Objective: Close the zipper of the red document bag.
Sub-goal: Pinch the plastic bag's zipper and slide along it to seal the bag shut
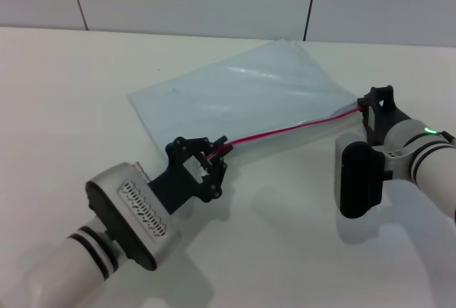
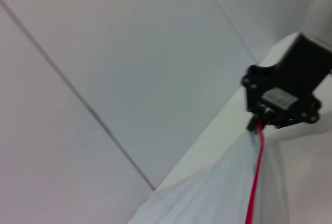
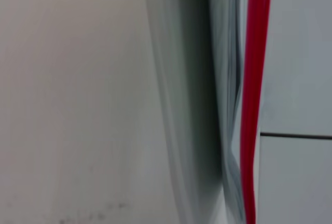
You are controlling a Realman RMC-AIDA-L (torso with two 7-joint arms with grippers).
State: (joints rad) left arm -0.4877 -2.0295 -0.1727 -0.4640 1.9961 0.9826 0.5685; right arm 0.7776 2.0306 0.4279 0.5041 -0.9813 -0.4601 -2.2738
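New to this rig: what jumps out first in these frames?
The red zipper stands out first, a taut bright line along the near edge of the pale document bag on the white table. Each end of it meets an arm: the left gripper at the near-left corner, the right gripper at the right corner.

Soft, even light is falling from overhead, keeping the table [image 1: 85, 108] bright and nearly white. Faint grey shadows are pooling under the left gripper [image 1: 214, 162] and beneath the right gripper [image 1: 365, 106]. A pale sheen is glancing off the bag [image 1: 235, 94] near the table's far edge. The left wrist view is looking soft throughout, the zipper [image 2: 254, 182] smearing. The right wrist view is looking fairly sharp, the zipper [image 3: 251, 99] clear-edged.
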